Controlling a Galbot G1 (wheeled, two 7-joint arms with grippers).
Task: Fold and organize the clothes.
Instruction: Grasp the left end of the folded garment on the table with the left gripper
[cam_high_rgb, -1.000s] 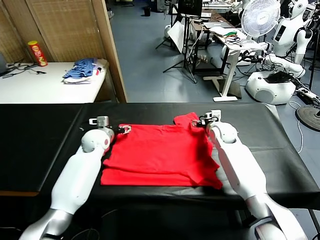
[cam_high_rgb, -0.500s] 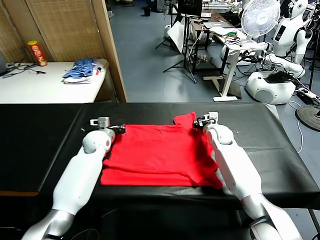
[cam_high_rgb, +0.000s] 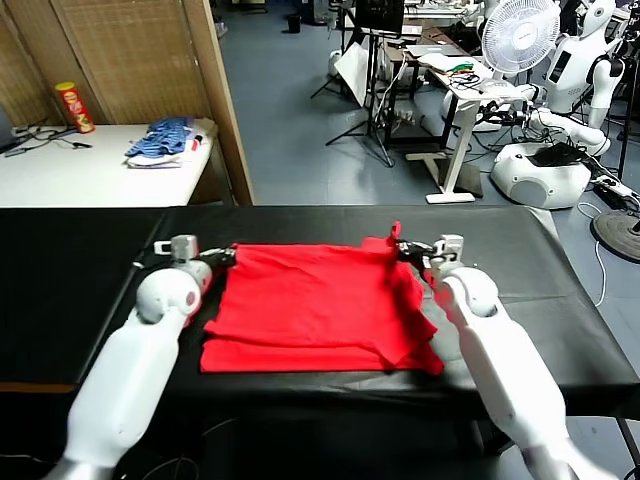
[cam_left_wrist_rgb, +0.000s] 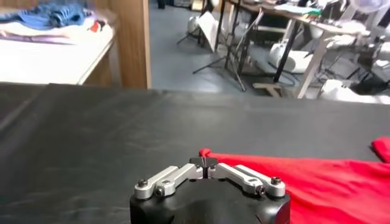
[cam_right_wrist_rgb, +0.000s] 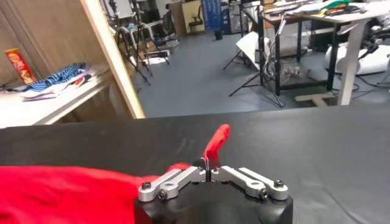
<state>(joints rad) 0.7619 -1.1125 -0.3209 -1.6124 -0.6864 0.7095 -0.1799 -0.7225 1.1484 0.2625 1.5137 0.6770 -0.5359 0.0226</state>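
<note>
I have the red T-shirt (cam_high_rgb: 315, 305) spread mid-frame on the black counter (cam_high_rgb: 70, 280). My left gripper (cam_high_rgb: 228, 257) and right gripper (cam_high_rgb: 400, 247) have their fingers pinched closed on its two far corners, ready to lift for a fold.

Bright, even indoor light throughout, with soft shadows, mild sheen on the black table (cam_high_rgb: 300, 225), and blurred wrist-view backgrounds.

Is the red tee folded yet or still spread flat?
Partly folded. The red T-shirt lies doubled along its near edge, while left tool and right tool each pinch a far corner.
</note>
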